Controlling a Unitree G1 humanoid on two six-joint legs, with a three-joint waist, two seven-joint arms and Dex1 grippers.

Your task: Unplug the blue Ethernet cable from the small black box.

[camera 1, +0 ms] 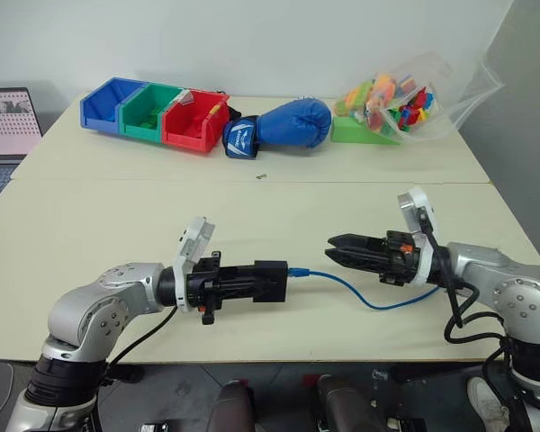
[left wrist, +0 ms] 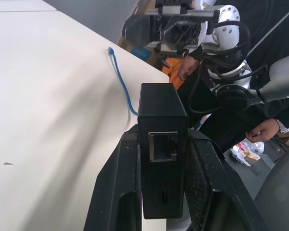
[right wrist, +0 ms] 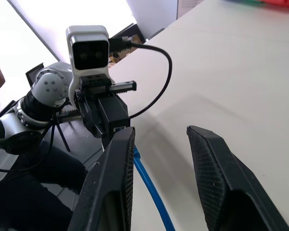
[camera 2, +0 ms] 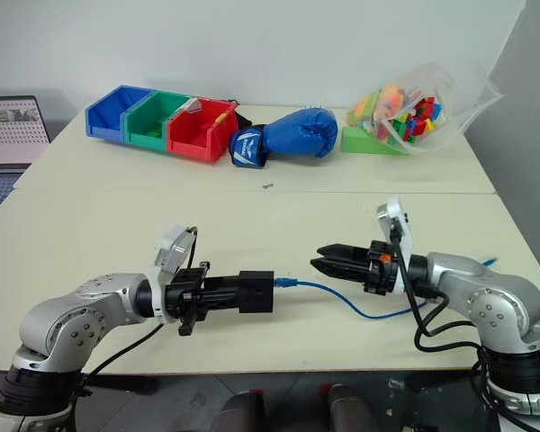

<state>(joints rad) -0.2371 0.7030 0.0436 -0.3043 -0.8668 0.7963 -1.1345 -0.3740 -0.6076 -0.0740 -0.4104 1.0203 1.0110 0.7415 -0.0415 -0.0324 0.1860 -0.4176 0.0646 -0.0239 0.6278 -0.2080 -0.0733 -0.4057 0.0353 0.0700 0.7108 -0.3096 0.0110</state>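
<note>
My left gripper (camera 1: 255,281) points right, held level above the table's front part, and is shut on the small black box (camera 1: 272,280). In the left wrist view the box (left wrist: 161,144) sits between both fingers, and the port facing the camera is empty. The blue Ethernet cable (camera 1: 360,292) curves along the table from the box's far face towards my right arm. Its plug (camera 1: 297,270) is right at that face; I cannot tell whether it is seated. My right gripper (camera 1: 331,248) faces the box a short way off, open, with the cable (right wrist: 151,192) running beside one finger.
At the table's back stand blue (camera 1: 106,102), green (camera 1: 148,110) and red (camera 1: 193,120) bins, a blue boxing glove (camera 1: 288,124) and a clear bag of toys (camera 1: 400,97). A laptop (camera 1: 4,126) sits far left. A person's hand (left wrist: 187,67) shows beyond the table.
</note>
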